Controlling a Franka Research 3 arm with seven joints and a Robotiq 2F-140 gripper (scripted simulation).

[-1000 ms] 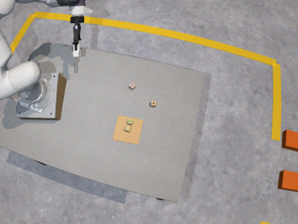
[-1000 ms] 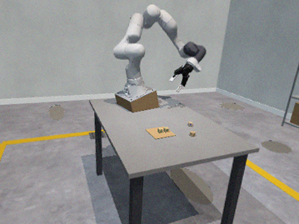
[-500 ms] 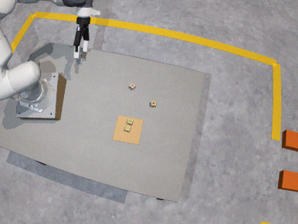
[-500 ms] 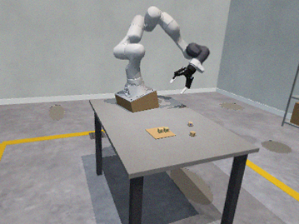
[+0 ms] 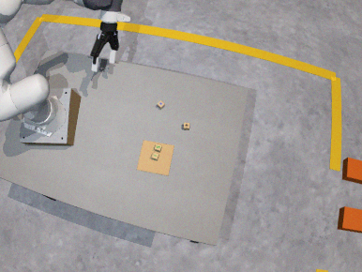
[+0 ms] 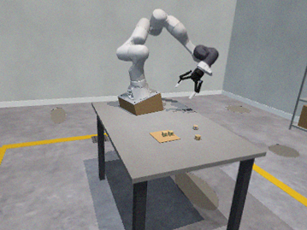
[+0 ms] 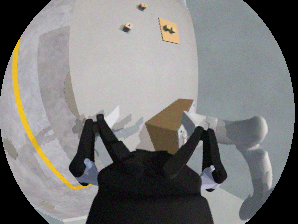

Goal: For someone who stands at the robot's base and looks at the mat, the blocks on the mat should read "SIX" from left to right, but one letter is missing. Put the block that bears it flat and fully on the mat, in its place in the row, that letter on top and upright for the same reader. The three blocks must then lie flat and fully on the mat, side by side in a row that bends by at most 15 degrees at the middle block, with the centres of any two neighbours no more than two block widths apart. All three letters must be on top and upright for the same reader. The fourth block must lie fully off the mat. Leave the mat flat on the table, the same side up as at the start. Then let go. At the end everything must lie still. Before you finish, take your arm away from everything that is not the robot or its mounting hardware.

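Observation:
An orange mat (image 5: 156, 158) lies on the grey table, with two small wooden blocks (image 5: 158, 147) (image 5: 154, 156) side by side on it. Two more blocks lie off the mat on the table: one (image 5: 160, 104) farther back and one (image 5: 186, 126) to its right. The letters are too small to read. My gripper (image 5: 103, 65) is open and empty, high above the table's far corner near the robot base, far from all blocks. In the exterior view the gripper (image 6: 187, 88) hangs in the air behind the table. In the wrist view the mat (image 7: 169, 30) and the loose blocks (image 7: 127, 27) show far off.
The robot's base pedestal (image 5: 47, 117) stands at the left end of the table. Yellow floor tape (image 5: 225, 44) runs around the cell. Orange boxes (image 5: 353, 170) sit on the floor at the right.

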